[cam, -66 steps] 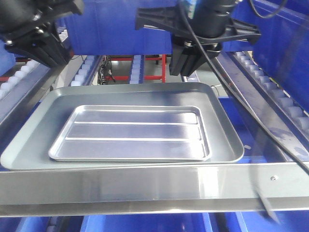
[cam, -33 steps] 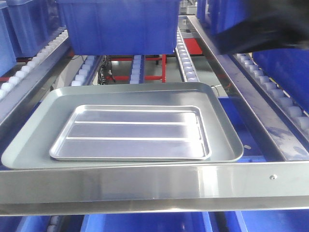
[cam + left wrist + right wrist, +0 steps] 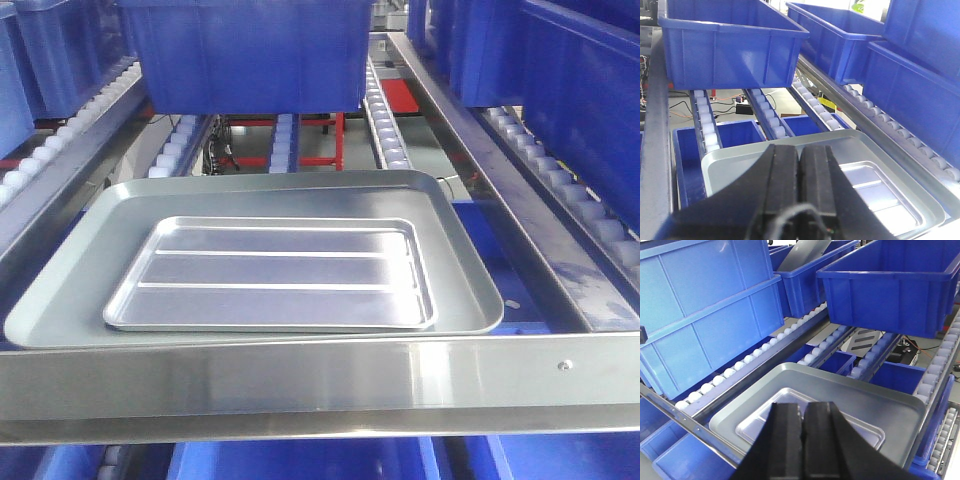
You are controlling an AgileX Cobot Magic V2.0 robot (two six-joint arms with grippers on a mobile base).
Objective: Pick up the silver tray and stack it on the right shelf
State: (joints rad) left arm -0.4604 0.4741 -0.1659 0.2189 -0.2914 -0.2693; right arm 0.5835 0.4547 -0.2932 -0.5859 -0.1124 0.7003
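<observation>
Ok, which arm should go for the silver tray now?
Right, probably. The right gripper view has the silver tray almost centred, while in the left gripper view the tray sits off to one side. Both are shut and would need opening first.

Blue plastic bins (image 3: pixel 245 55) crowd the lanes (red frame (image 3: pixel 318 140) and cables beneath).

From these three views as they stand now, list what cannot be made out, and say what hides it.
1. Silver tray, right wrist view: near part hidden by the right gripper.
2. Silver tray, left wrist view: left part hidden by the left gripper.
3. Both grippers: outside the front view.
4. Right shelf: rollers under the grey tray hidden.
</observation>
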